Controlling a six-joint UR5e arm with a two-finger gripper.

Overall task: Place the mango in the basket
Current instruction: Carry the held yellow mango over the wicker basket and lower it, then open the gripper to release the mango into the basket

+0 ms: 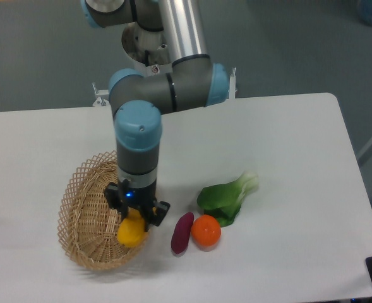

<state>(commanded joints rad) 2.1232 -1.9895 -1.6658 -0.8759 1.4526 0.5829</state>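
Note:
The yellow mango hangs in my gripper, whose fingers are shut on its upper end. It is over the right half of the tan wicker basket, just inside the rim; whether it touches the basket floor I cannot tell. The arm comes down from above and hides the basket's right rim and the top of the mango.
A purple sweet potato and a round orange fruit lie just right of the basket. A green leafy vegetable lies behind them. The robot base stands at the table's far edge.

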